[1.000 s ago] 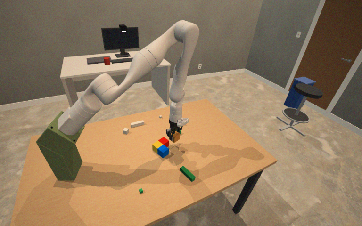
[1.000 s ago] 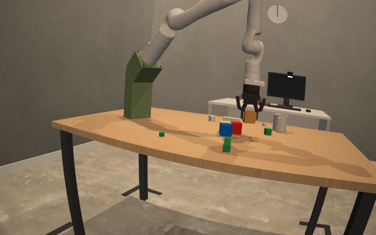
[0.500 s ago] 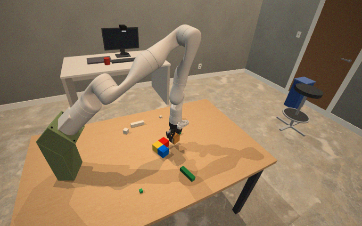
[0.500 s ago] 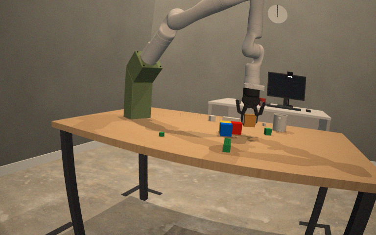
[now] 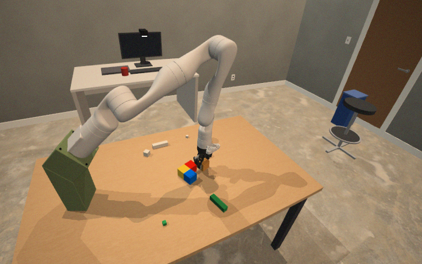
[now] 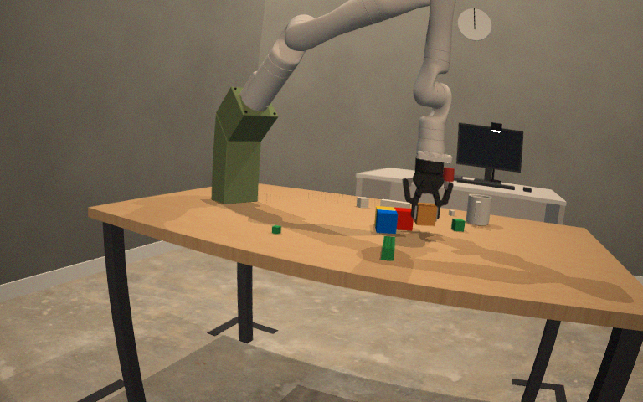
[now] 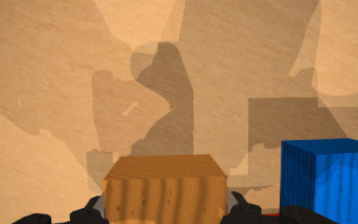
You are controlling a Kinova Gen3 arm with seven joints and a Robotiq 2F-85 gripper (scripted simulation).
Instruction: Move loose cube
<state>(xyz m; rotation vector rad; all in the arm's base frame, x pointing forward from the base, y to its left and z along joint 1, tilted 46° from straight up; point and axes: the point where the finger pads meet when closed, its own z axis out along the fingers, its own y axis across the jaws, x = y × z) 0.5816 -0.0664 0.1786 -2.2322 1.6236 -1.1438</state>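
We see the pincer (image 6: 426, 204) squeezed about halfway shut on the wooden cube (image 6: 426, 213), low over the table (image 6: 497, 265). Just beside the pincer sits the red cube (image 6: 404, 219), with the blue cube (image 6: 386, 220) and yellow cube (image 5: 183, 169) past it.

The jaws clamp a wooden cube (image 7: 165, 189), with a blue cube (image 7: 321, 179) just to its right.

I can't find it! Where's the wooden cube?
In the exterior view, the wooden cube is held in the gripper, right beside the red cube.
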